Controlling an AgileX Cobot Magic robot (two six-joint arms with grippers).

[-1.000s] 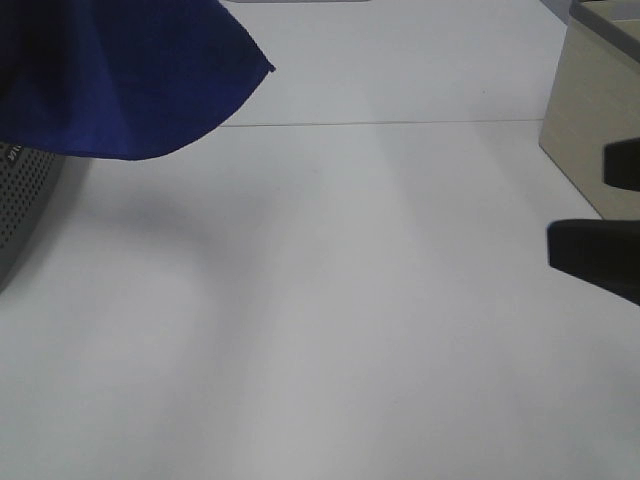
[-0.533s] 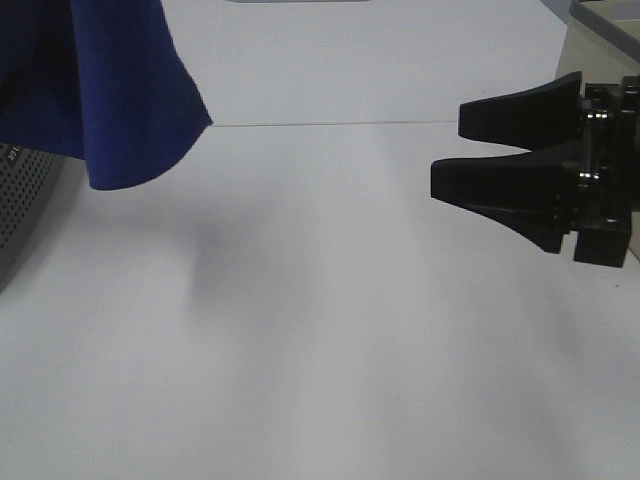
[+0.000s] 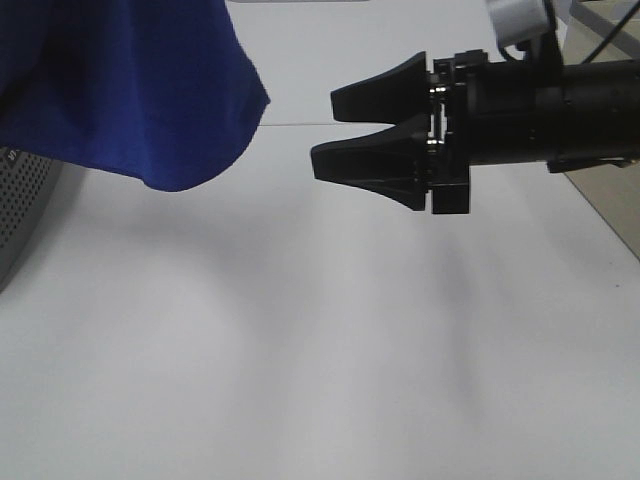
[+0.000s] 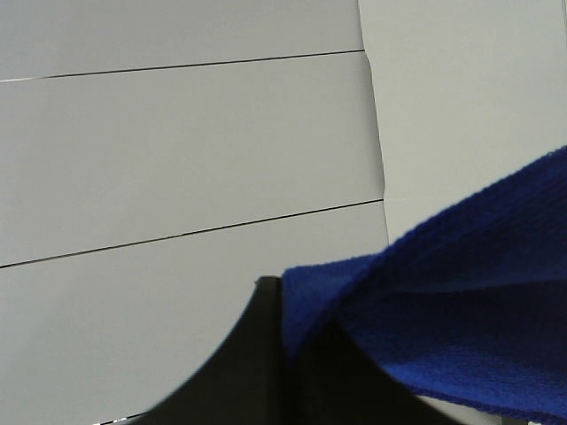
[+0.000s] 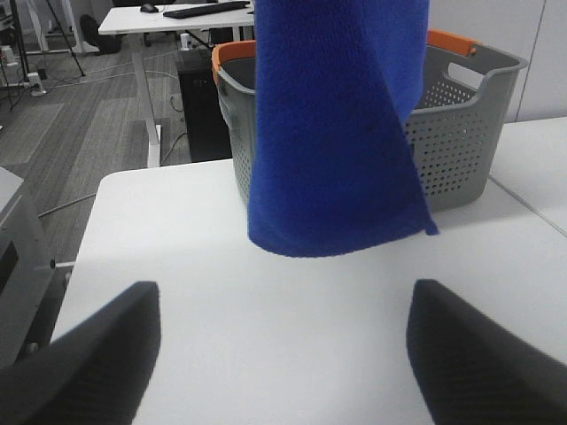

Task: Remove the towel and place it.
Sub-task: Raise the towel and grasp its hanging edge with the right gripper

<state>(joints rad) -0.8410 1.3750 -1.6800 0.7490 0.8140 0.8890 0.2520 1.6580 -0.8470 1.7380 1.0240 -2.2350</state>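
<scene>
The royal-blue towel hangs in the air at the top left of the exterior view, its lower edge above the white table. My left gripper is shut on a fold of the towel; it is out of the exterior view. My right gripper is open and empty, reaching in from the right with its fingertips pointing at the towel, a short gap away. In the right wrist view the towel hangs straight ahead between the open fingers. No white tag shows.
A grey perforated basket stands at the left table edge, behind the towel in the right wrist view. A beige box stands at the right. A seam line crosses the table at the back.
My right gripper has moved left, from the right edge toward the towel. The towel's hanging edge has swung, first left and then back to the right.
</scene>
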